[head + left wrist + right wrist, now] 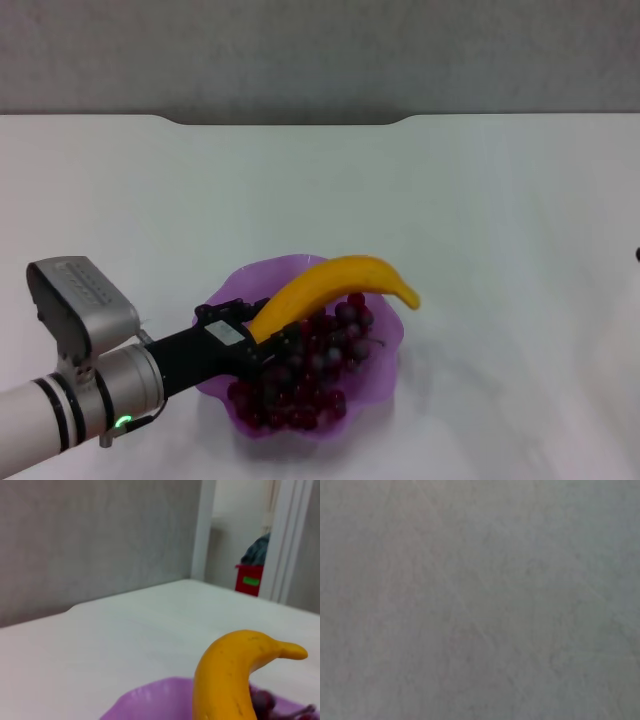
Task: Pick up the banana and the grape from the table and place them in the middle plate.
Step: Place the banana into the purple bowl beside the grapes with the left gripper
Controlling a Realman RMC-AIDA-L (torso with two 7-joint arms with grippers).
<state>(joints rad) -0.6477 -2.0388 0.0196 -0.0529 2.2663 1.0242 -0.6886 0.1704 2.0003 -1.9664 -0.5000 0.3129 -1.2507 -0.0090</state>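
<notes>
The yellow banana (340,280) lies slanted across the purple scalloped middle plate (250,275), its tip reaching past the rim on the right. Under it the dark red grape bunch (310,385) fills the plate. My left gripper (266,340) reaches in from the left and is shut on the banana's lower end, just above the grapes. In the left wrist view the banana (225,680) rises close up over the plate's rim (145,695), with a few grapes (262,700) beside it. My right gripper is out of view; its wrist view shows only a plain grey surface.
The white table (480,200) spreads all around the plate, with a notched far edge against a grey wall. A red box (250,579) stands in a doorway far behind the table.
</notes>
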